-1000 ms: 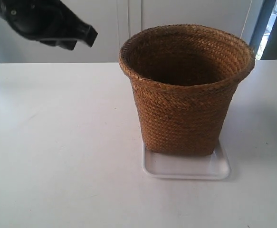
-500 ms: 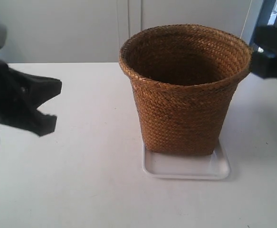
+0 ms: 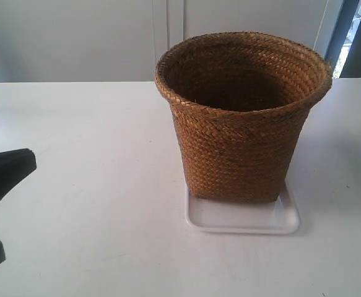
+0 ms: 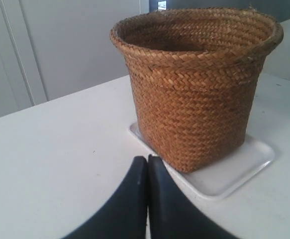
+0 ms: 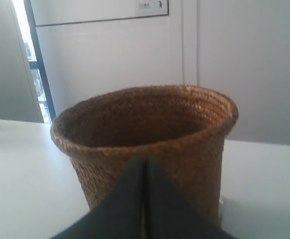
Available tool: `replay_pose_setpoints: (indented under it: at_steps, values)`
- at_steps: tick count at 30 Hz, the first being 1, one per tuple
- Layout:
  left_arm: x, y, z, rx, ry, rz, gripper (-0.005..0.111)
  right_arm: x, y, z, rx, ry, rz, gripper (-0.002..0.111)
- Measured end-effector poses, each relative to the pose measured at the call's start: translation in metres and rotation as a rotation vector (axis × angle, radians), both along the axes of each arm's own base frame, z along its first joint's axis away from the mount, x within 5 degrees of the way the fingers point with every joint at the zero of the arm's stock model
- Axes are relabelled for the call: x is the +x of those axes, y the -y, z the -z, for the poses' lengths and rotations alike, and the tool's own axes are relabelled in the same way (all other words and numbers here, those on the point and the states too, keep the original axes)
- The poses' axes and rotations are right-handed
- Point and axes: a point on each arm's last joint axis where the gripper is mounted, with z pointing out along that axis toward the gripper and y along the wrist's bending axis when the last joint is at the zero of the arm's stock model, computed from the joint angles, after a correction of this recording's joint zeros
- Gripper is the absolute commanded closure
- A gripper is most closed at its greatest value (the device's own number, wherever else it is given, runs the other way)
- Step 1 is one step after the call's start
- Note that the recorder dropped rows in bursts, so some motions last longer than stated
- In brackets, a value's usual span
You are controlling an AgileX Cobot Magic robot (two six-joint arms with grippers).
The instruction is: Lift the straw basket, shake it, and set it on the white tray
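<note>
Right of centre in the exterior view, the straw basket (image 3: pixel 242 124) stands upright, mouth up, on the white tray (image 3: pixel 242 223). The left gripper (image 4: pixel 147 164) and the right gripper (image 5: pixel 145 167) each have their jaws pressed together, holding nothing.

The white tray (image 3: pixel 242 221) shows only its front strip in the exterior view. The rest lies under the straw basket (image 3: pixel 239 148), whose inner floor is lost in shadow. The arm at the exterior view's left (image 3: pixel 4 176) is cut off by the frame edge, and the part of it that shows is the left gripper's fingers. The wrist views cut off the left gripper (image 4: pixel 147 158) and the right gripper (image 5: pixel 145 160) behind the tips. The right gripper masks part of the basket's near wall. A wall label (image 5: pixel 152 6) is too small to read.
</note>
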Motion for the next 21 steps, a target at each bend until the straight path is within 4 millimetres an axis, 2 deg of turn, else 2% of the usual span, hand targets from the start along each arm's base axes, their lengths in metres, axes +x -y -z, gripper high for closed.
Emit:
replay_pose_setpoints:
  at_steps: [9,21]
  values:
    - [-0.001,-0.002,0.006,0.036,-0.062,-0.015,0.107,-0.008,0.007,0.018,-0.036,-0.18,0.052,0.108]
    - [-0.001,-0.003,0.006,0.036,-0.067,-0.019,0.107,-0.008,0.007,0.019,-0.037,-0.194,0.055,0.108]
